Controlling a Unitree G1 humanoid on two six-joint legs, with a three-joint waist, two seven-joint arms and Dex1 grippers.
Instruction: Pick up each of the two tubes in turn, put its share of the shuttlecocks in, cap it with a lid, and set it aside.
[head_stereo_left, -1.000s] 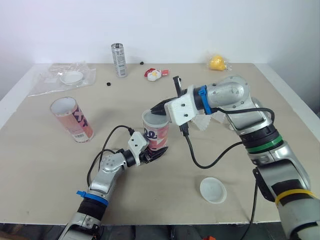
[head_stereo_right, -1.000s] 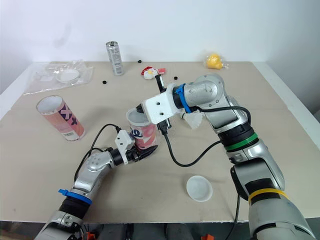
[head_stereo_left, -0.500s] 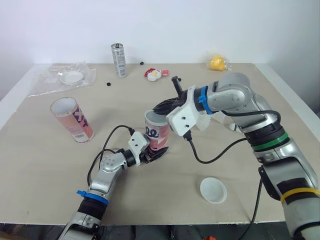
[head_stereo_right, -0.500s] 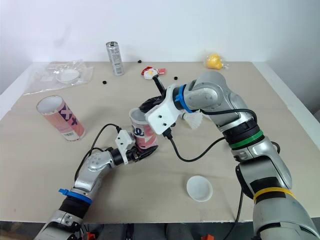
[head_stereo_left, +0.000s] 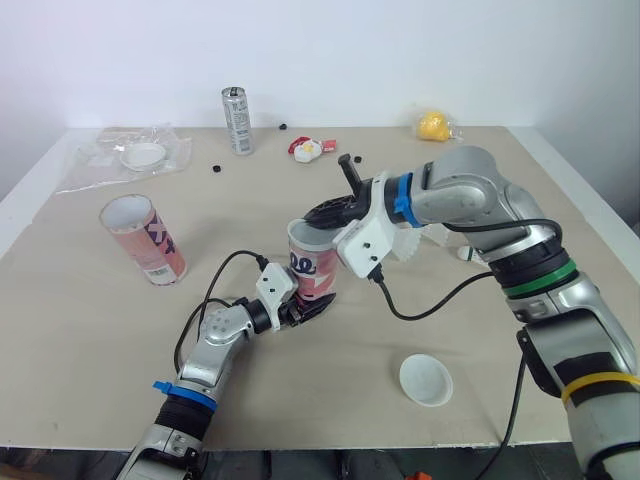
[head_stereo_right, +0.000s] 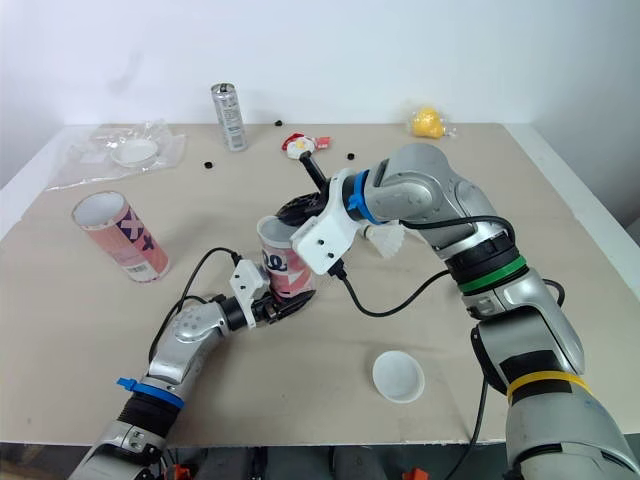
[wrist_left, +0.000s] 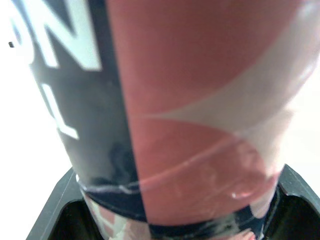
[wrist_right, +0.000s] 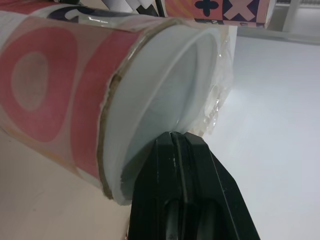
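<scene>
Head camera: clamping the pink-patterned tube (head_stereo_left: 312, 268) low on its body with the left gripper (head_stereo_left: 305, 308) and keeping it upright near the middle of the table (head_stereo_left: 330, 420), probably as a steady target for loading. Reaching over its open mouth with the right gripper (head_stereo_left: 320, 214), tips at the rim, fingers pressed together and carrying nothing visible. Leaving a white shuttlecock (head_stereo_left: 408, 246) lying just behind that arm, a second tube (head_stereo_left: 143, 237) standing upright toward the left edge with its mouth open, a loose lid (head_stereo_left: 426, 380) near the front edge, and a spare lid (head_stereo_left: 145, 154) in a plastic bag (head_stereo_left: 100, 160) by the far left corner.

Left wrist camera: hugging the tube's lower wall from both sides, jaws spread just to its width.

Right wrist camera: resting the closed black fingers against the tube's pale inner rim, with nothing pinched between them. Showing a white lining and a crinkle of clear film (wrist_right: 220, 100) at the mouth, with no telling whether any shuttlecock is sitting deeper inside.
</scene>
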